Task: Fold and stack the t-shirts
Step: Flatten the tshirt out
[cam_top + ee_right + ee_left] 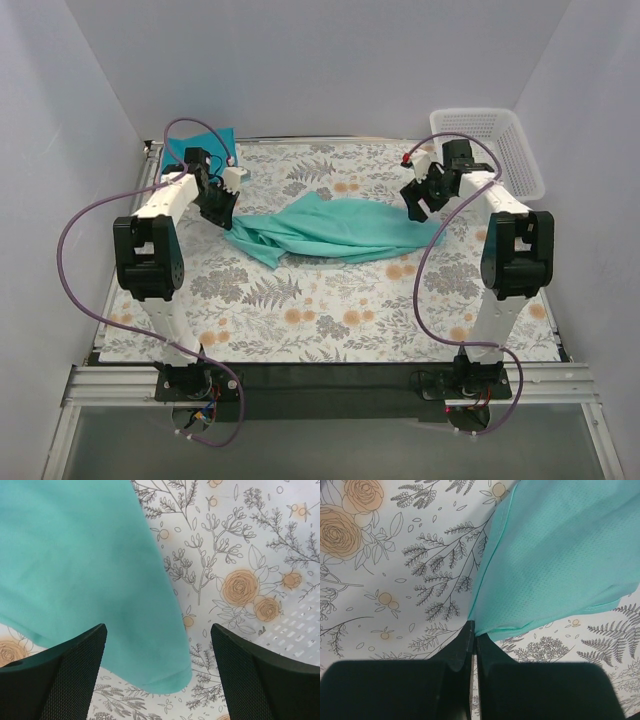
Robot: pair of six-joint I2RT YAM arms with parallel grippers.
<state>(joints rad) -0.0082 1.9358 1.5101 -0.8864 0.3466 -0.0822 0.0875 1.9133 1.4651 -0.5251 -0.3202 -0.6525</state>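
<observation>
Sea-green t-shirt (330, 228) lies bunched across middle of table (300, 315). Left gripper (471, 630) pinched tight on shirt's left edge, likely to pull it flat. Right gripper (417, 207) fingers wide apart over right end, holding nothing. Darker teal shirt (195, 145) sits at far left corner.

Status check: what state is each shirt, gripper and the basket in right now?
sea-green t-shirt: unfolded, rumpled, lying on the table.
darker teal shirt: folded flat at far left corner.
left gripper: shut on sea-green t-shirt's edge.
right gripper: open over sea-green t-shirt.
basket: upright, far right.
</observation>
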